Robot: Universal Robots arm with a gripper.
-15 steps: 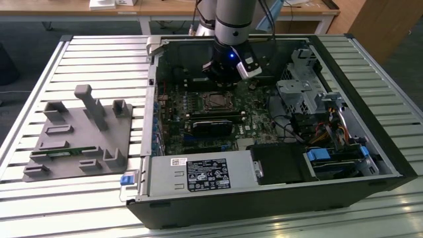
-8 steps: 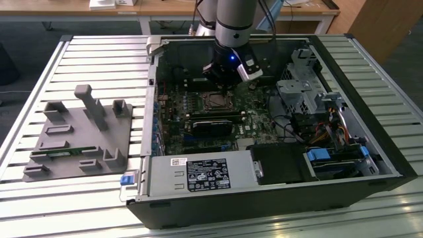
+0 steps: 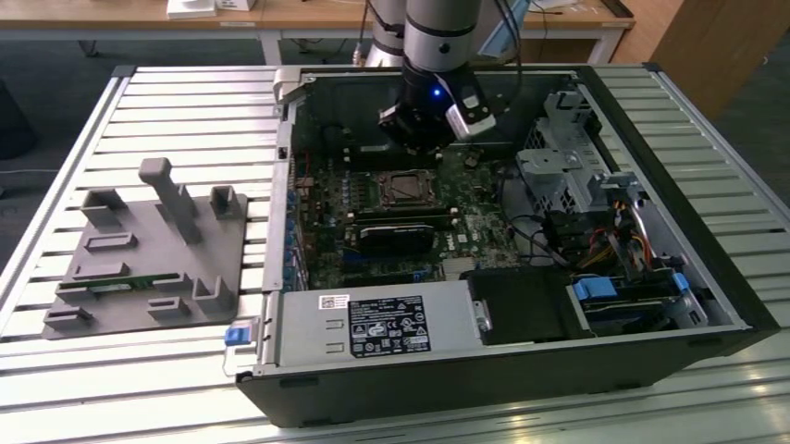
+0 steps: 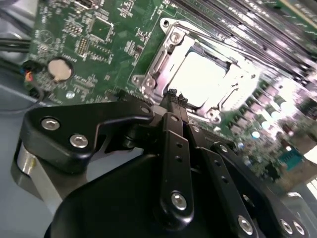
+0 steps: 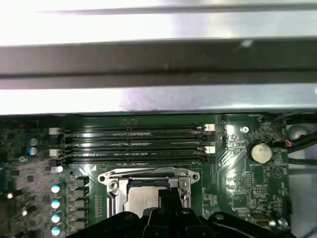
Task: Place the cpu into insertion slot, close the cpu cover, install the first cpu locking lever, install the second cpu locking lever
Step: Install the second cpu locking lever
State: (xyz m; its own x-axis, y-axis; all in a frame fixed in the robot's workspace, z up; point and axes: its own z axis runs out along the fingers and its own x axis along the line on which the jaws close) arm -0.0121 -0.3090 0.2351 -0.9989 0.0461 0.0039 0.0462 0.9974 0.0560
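Note:
Inside the open computer case, the insertion slot (image 3: pixel 405 188) sits on the green board just in front of my gripper (image 3: pixel 417 143). In both wrist views the cpu (image 4: pixel 200 79) (image 5: pixel 140 198) lies in the slot, silver face up. The cpu cover (image 4: pixel 157 67) (image 5: pixel 148 173) lies flat around it as a silver frame. My gripper (image 4: pixel 175 95) (image 5: pixel 166 196) hangs at the socket's edge, its black fingertips (image 4: pixel 171 94) pressed together, shut, with nothing visible between them. The locking levers cannot be made out clearly.
Memory slots (image 5: pixel 133 141) run beside the socket, and a coin battery (image 4: pixel 59 69) lies on the board. A black block (image 3: pixel 395 231), the power supply (image 3: pixel 370 324) and a drive cage (image 3: pixel 568 166) crowd the case. A grey fixture (image 3: pixel 148 250) stands on the slatted table.

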